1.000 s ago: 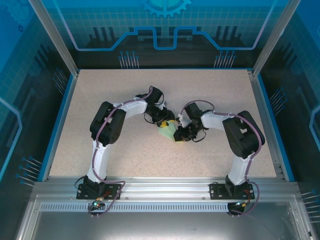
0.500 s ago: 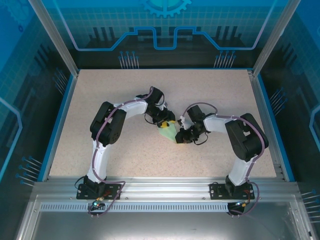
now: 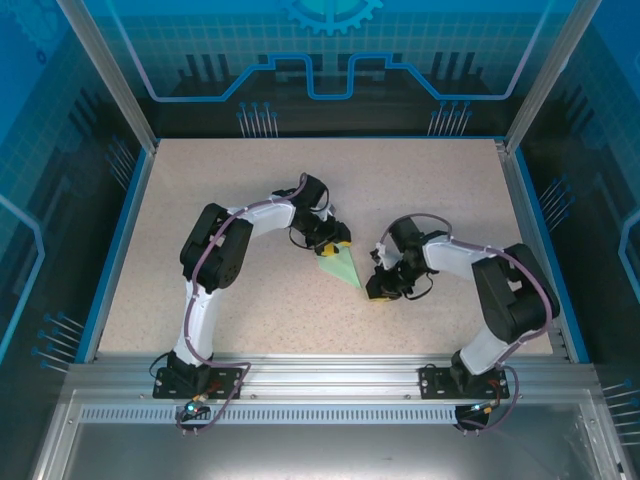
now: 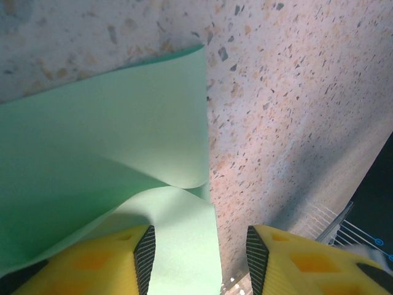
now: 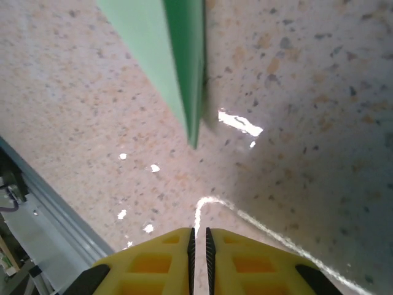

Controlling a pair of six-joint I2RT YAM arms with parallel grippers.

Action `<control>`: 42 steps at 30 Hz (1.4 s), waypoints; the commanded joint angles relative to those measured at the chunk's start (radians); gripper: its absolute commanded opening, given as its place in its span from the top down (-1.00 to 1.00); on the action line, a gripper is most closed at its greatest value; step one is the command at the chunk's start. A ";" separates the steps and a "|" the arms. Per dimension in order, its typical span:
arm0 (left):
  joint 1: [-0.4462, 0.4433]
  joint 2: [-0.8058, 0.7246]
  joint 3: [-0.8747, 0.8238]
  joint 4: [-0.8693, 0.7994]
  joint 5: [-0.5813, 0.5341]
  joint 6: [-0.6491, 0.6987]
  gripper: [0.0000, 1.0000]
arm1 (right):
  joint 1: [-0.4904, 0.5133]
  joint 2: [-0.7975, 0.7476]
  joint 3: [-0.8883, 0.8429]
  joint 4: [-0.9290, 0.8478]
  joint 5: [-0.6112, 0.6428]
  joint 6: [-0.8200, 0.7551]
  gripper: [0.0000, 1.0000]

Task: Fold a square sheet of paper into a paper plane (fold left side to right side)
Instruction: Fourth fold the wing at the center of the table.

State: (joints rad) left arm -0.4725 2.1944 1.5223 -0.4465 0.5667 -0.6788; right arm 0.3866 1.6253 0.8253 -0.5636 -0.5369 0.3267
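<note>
Lying mid-table from above: folded paper [image 3: 341, 267], pointing toward 5 o'clock, left gripper [image 3: 330, 243] at its 11 o'clock end, right gripper [image 3: 378, 291] just apart at 4 o'clock. Left wrist: standing spread, fingers [image 4: 110, 261] flanking a curled paper edge. Right wrist: standing slightly open around nothing, fingers [image 5: 161, 258] facing the paper's tip at 12 o'clock.

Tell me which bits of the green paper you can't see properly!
1. Top view: the green paper's far end is hidden by the left claw, and its creases are too small to count.
2. Left wrist view: the paper runs off the left edge and behind a yellow finger.
3. Right wrist view: the top edge cuts the paper off, above the slightly open right claw.
</note>
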 commanded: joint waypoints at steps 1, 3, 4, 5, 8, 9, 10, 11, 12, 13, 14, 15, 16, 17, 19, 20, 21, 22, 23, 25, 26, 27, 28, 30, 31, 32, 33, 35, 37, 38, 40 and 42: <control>0.009 0.030 -0.044 -0.064 -0.086 0.015 0.04 | -0.014 -0.011 0.086 -0.005 -0.060 0.048 0.70; 0.009 0.028 -0.047 -0.064 -0.082 0.016 0.03 | -0.002 0.033 0.115 0.041 -0.067 0.082 0.71; 0.009 0.028 -0.046 -0.063 -0.084 0.016 0.04 | 0.007 0.062 0.134 0.057 -0.064 0.095 0.71; 0.009 0.026 -0.048 -0.065 -0.084 0.017 0.03 | 0.017 0.086 0.148 0.068 -0.056 0.103 0.72; 0.009 0.022 -0.050 -0.064 -0.084 0.016 0.04 | 0.038 0.150 0.186 0.107 -0.023 0.134 0.72; 0.009 0.021 -0.050 -0.065 -0.084 0.016 0.03 | 0.041 0.169 0.195 0.117 -0.014 0.145 0.72; 0.009 0.021 -0.049 -0.065 -0.084 0.016 0.04 | 0.044 0.190 0.202 0.123 -0.013 0.149 0.72; 0.008 0.020 -0.048 -0.064 -0.083 0.016 0.03 | 0.045 0.206 0.209 0.122 -0.013 0.151 0.73; 0.009 0.019 -0.045 -0.066 -0.082 0.016 0.03 | 0.048 0.225 0.214 0.115 -0.014 0.148 0.72; 0.010 0.019 -0.043 -0.069 -0.081 0.018 0.03 | 0.051 0.241 0.218 0.107 -0.010 0.143 0.73; 0.009 0.018 -0.041 -0.070 -0.083 0.018 0.03 | 0.052 0.250 0.220 0.097 -0.001 0.140 0.73; 0.010 0.017 -0.038 -0.073 -0.083 0.019 0.02 | 0.052 0.259 0.221 0.080 0.015 0.139 0.73; 0.011 0.016 -0.035 -0.073 -0.083 0.022 0.02 | 0.051 0.266 0.218 0.066 0.033 0.135 0.73; 0.012 0.016 -0.031 -0.079 -0.085 0.026 0.00 | 0.051 0.270 0.217 0.053 0.050 0.134 0.73; 0.021 0.018 -0.014 -0.094 -0.091 0.038 -0.03 | 0.047 0.276 0.209 0.022 0.094 0.134 0.73; 0.026 0.022 -0.006 -0.100 -0.091 0.043 -0.04 | 0.046 0.279 0.204 0.015 0.104 0.136 0.73; 0.033 0.026 0.004 -0.108 -0.093 0.049 -0.05 | 0.043 0.281 0.195 0.008 0.116 0.139 0.73; 0.044 0.029 0.015 -0.117 -0.094 0.058 -0.06 | 0.040 0.285 0.187 0.007 0.123 0.142 0.74; 0.052 0.033 0.023 -0.123 -0.097 0.065 -0.06 | 0.040 0.288 0.179 0.004 0.129 0.145 0.74; 0.074 0.045 0.047 -0.139 -0.102 0.082 -0.07 | 0.036 0.294 0.165 0.001 0.135 0.147 0.74; 0.082 0.053 0.057 -0.145 -0.105 0.089 -0.07 | 0.037 0.295 0.160 0.002 0.137 0.147 0.74; 0.093 0.058 0.070 -0.151 -0.107 0.096 -0.08 | 0.037 0.297 0.153 0.005 0.137 0.149 0.75; 0.103 0.064 0.079 -0.153 -0.108 0.103 -0.08 | 0.036 0.297 0.148 0.007 0.137 0.152 0.75; 0.123 0.079 0.099 -0.154 -0.105 0.112 -0.08 | 0.037 0.297 0.141 0.009 0.135 0.151 0.76; 0.135 0.090 0.113 -0.160 -0.105 0.120 -0.09 | 0.037 0.295 0.139 0.010 0.133 0.149 0.76; 0.145 0.100 0.131 -0.173 -0.108 0.128 -0.09 | 0.037 0.295 0.139 0.009 0.133 0.147 0.76; 0.156 0.113 0.148 -0.182 -0.110 0.135 -0.09 | 0.035 0.294 0.140 0.010 0.133 0.144 0.76; 0.179 0.133 0.177 -0.192 -0.111 0.145 -0.10 | 0.036 0.291 0.139 0.009 0.132 0.143 0.76; 0.204 0.151 0.208 -0.209 -0.110 0.157 -0.10 | 0.036 0.288 0.141 0.014 0.128 0.141 0.76; 0.215 0.155 0.216 -0.216 -0.110 0.164 -0.11 | 0.037 0.288 0.142 0.014 0.127 0.140 0.76; 0.239 0.150 0.226 -0.220 -0.109 0.183 -0.12 | 0.037 0.286 0.142 0.023 0.120 0.140 0.76; 0.263 0.139 0.232 -0.224 -0.102 0.205 -0.14 | 0.037 0.288 0.145 0.031 0.114 0.138 0.76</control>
State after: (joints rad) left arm -0.3141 2.2974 1.7294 -0.6697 0.6128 -0.5484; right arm 0.4267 1.8763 1.0153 -0.4366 -0.5121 0.4564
